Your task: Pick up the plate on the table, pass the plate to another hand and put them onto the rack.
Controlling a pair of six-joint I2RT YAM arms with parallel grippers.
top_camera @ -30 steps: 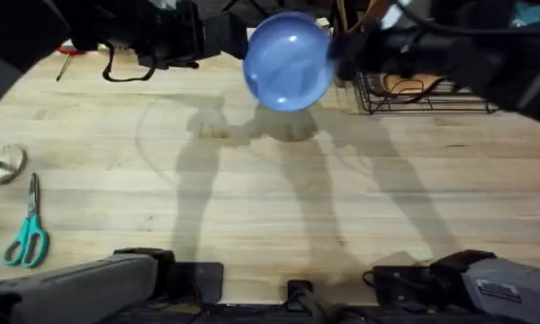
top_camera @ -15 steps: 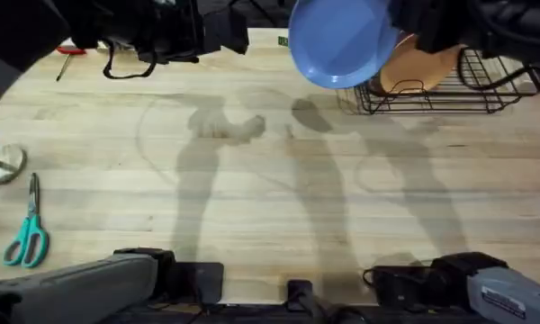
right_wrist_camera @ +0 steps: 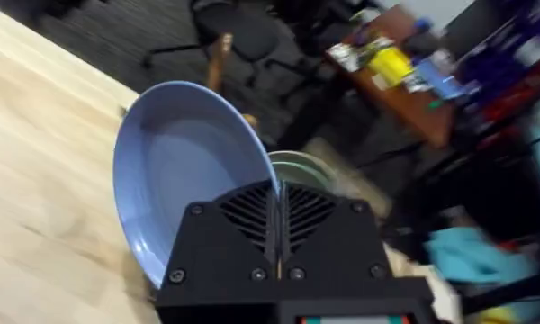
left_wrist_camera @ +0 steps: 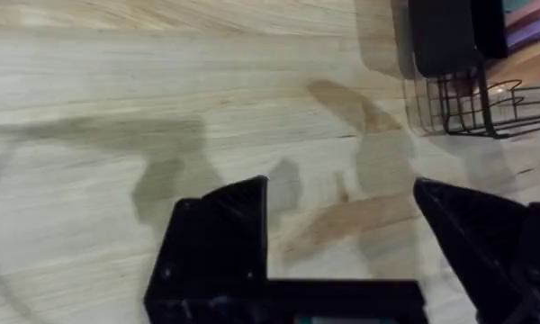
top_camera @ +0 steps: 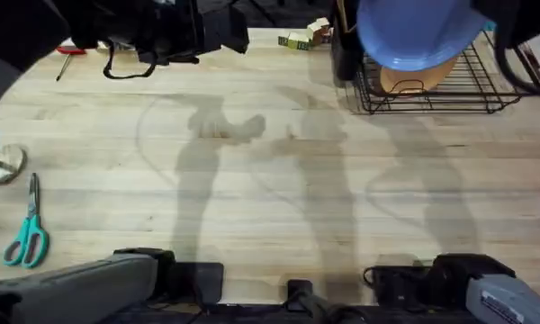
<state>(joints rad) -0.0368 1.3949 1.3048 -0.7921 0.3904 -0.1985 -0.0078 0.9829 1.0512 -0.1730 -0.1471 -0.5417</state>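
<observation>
Plate (top_camera: 420, 34) at 1 o'clock above rack (top_camera: 486, 85): rigid, glossy, likely slippery (breakable). Right claw (right_wrist_camera: 277, 225) clenched on rim, sensible hold. Left claw (left_wrist_camera: 342, 238) released over desk (top_camera: 252, 180).

Glossy light-blue plate (top_camera: 420, 34) held tilted in the air above a black wire rack (top_camera: 472, 90) on a pale wooden surface (top_camera: 252, 180).

Overhead down onto table (top_camera: 252, 180); wrist views close, both near rack (top_camera: 432, 85).
</observation>
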